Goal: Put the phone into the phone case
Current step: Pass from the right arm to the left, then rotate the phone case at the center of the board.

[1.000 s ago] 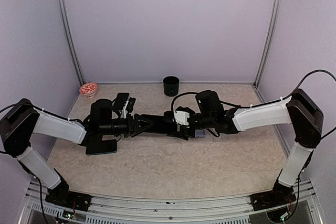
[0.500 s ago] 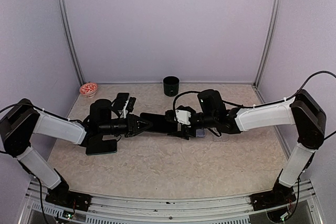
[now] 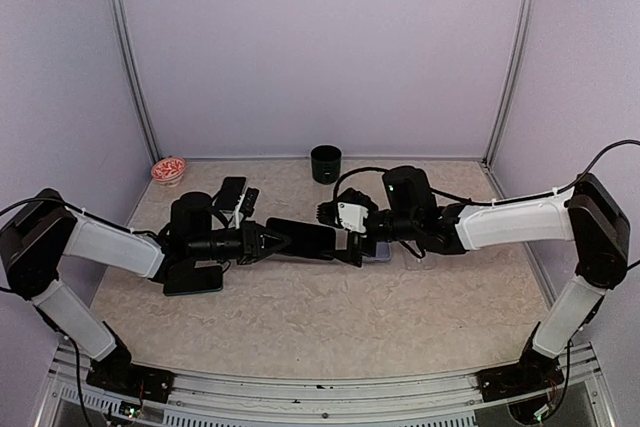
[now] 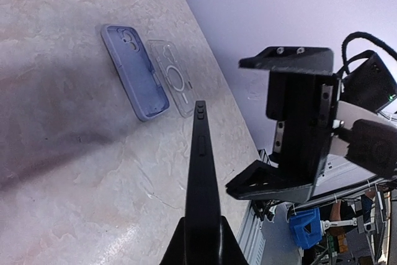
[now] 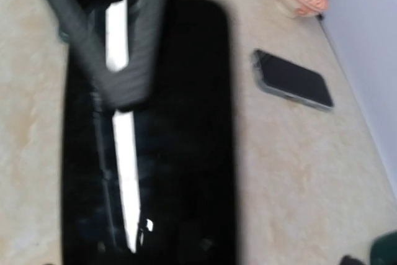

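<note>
from above, your left gripper [image 3: 262, 241] pinches the phone [image 3: 305, 239] by one end, holding it level over the table [image 3: 300, 347]. the right gripper [image 3: 348, 237] sits at the far end; you cannot tell here whether it touches. held by one end only, the phone can droop or twist out.

left wrist: the phone [image 4: 201, 166] shows edge-on, clamped at the bottom. the right gripper [image 4: 236, 125] has its jaws spread, not on the phone. the purple case [image 4: 134, 69] and clear case [image 4: 172, 79] lie side by side beyond it. release before the right closes and the phone drops short of both.

right wrist: the phone [image 5: 161, 141] fills the blurred view, with a grey finger [image 5: 93, 48] across it. close off-centre and you knock it askew. a spare phone [image 5: 291, 82] lies near; don't mistake it.
</note>
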